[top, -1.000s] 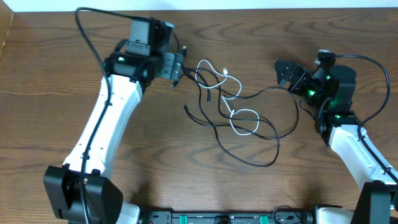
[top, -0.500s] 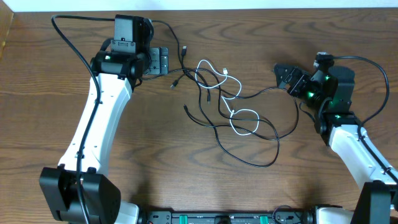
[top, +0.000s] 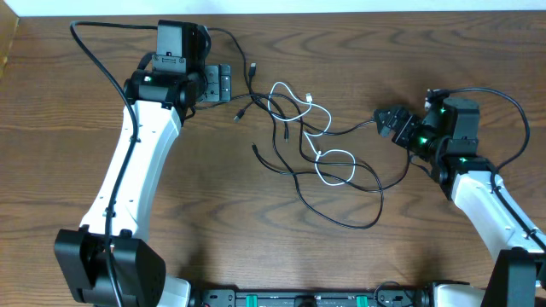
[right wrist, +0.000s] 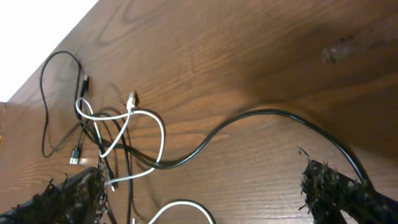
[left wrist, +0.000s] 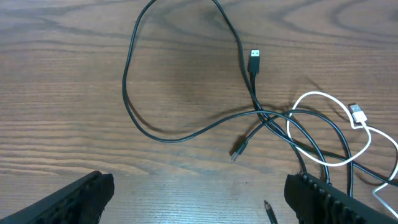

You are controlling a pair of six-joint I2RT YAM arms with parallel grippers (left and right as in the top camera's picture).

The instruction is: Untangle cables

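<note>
Left arm: the white-and-black left arm [top: 136,170] reaches up the left side of the brown wood-grain worktop [top: 230,222], and its wrist turns towards the middle.
Left gripper: the left gripper [top: 220,85] has its jaws wide apart with nothing between them; in its wrist view [left wrist: 199,183] a black cable's tip shows on the wood below the gap, near the right finger.
Right arm: the right arm [top: 478,192] comes in from the right edge, bent at the elbow with green lights glowing on the wrist.
Right gripper: the right gripper [top: 391,119] is spread wide too and clamps nothing; it points left at the tangle [right wrist: 200,177].
Black cables: the thin black cables [top: 294,128] lie loosely knotted mid-worktop between the two grippers, looping and crossing. One strand runs right up to the right gripper, though I can't tell whether it touches.
White cable: the thin white cable [top: 337,153] is threaded through the black ones, curling in two loops.
Plugs: a black USB plug [left wrist: 254,55] and a smaller black plug [left wrist: 238,151] lie free on the wood just ahead of the left gripper.
</note>
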